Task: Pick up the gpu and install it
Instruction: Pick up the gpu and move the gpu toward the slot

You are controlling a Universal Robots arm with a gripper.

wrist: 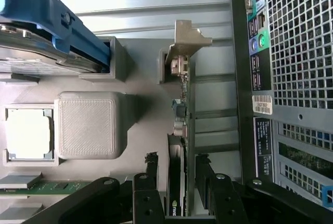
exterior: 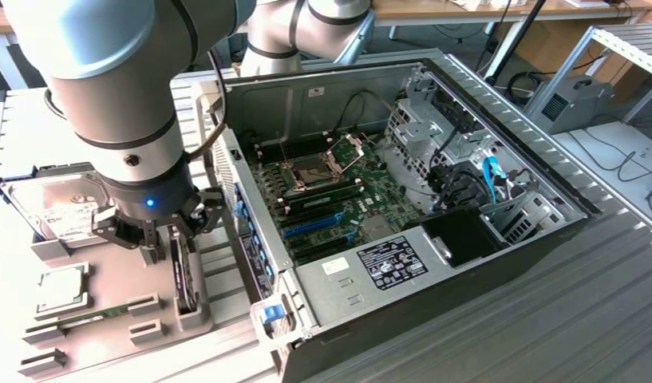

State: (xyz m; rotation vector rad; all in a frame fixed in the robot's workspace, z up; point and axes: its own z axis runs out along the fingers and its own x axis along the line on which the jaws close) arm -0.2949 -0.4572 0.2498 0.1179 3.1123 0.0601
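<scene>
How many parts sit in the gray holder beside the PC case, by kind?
hard drive: 1
CPU: 1
memory stick: 1
gpu: 1
Total: 4

- In the lower left of the exterior view, the arm (exterior: 112,96) and its fingers (exterior: 152,250) covered most of the gpu (exterior: 183,279); just a dark edge showed beneath them.
- The arm also hid one side of the hard drive (exterior: 54,211).
- In the wrist view, the gpu's (wrist: 183,104) far end ran between the fingers (wrist: 151,182) and off the frame.
- The memory stick (wrist: 41,187) was cut by that frame's edge.
- Print on the label (exterior: 393,265) of the computer case (exterior: 411,327) was too small to read.
</scene>
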